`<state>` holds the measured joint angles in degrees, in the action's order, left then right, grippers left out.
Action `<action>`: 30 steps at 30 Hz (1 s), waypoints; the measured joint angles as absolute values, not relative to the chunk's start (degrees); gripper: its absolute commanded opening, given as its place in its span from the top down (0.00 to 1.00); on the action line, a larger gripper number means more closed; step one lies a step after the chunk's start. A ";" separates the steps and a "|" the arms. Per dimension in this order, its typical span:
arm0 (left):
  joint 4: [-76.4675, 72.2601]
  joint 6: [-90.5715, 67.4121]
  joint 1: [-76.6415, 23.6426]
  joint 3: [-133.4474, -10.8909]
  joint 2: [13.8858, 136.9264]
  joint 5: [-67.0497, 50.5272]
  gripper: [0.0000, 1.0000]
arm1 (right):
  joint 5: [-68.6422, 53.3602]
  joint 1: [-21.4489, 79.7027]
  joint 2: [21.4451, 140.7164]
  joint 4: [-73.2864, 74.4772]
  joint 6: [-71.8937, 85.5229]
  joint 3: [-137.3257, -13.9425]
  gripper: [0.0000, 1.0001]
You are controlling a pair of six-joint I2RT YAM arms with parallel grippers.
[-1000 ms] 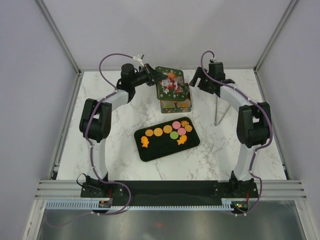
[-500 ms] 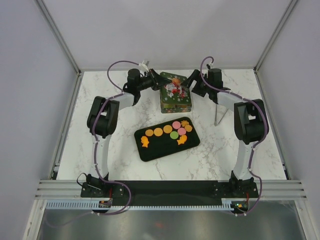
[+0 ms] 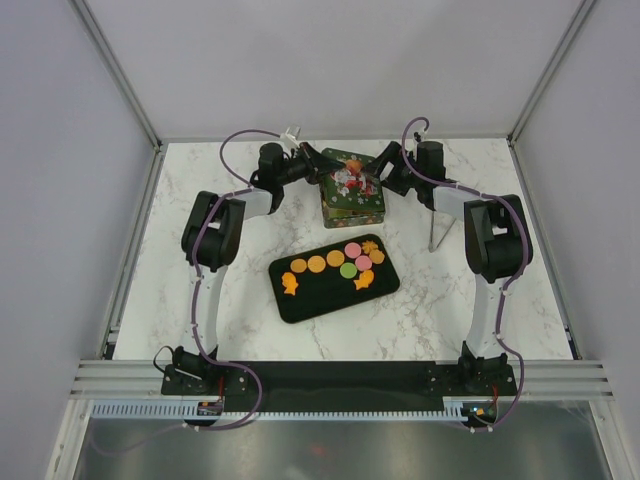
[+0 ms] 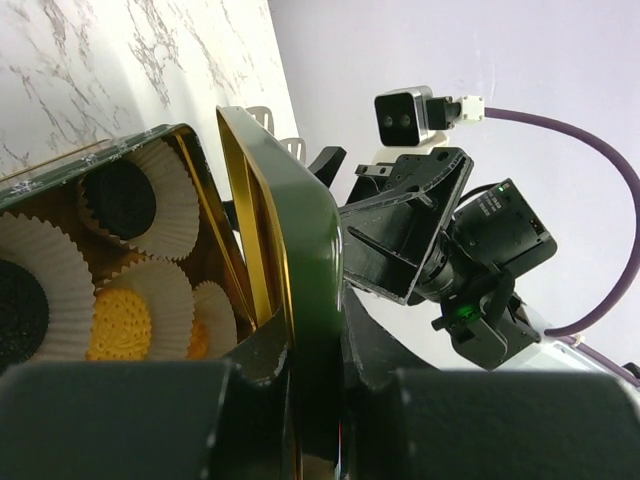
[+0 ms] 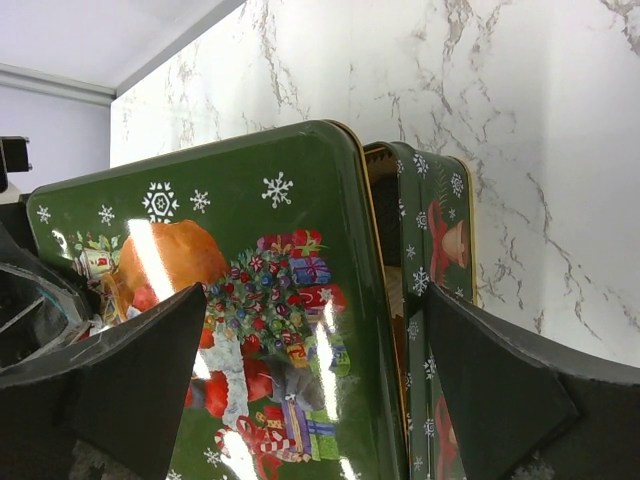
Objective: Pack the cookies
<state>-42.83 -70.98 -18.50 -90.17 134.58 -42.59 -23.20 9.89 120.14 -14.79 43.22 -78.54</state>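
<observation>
Cookies: orange, pink and green ones lie in rows on the black tray, mid-tabletop.

Top view: the tin sits beyond the tray with the lid tilted over it. Your left end effector is nearly closed, pinching the lid's edge. Your right end effector is spread wide and holds nothing.

Left wrist: the lid is edge-on, and the paper cups in the tin hold dark and yellow cookies. Keep the pinch firm and the lid's lower edge off those cups.

Right wrist: the lid lies between the spread fingers; contact unclear.

The back wall is near, so move toward the tray. Mind the thin metal tool right of the tin.
</observation>
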 measured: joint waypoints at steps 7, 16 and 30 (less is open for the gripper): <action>-45.67 -74.08 -18.35 -90.19 135.61 -42.59 0.91 | -23.77 9.85 120.70 -16.12 43.99 -78.56 0.03; -50.17 -79.94 -18.09 -90.17 137.32 -42.61 0.90 | -24.01 9.85 120.70 -15.92 44.36 -78.85 0.03; -52.66 -81.36 -18.17 -89.95 138.30 -42.54 0.88 | -24.21 9.80 120.70 -15.79 44.34 -78.91 0.02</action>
<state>-52.66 -81.36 -18.17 -89.95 138.30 -42.54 -24.21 9.80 120.70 -15.79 44.34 -78.91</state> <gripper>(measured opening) 0.180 0.976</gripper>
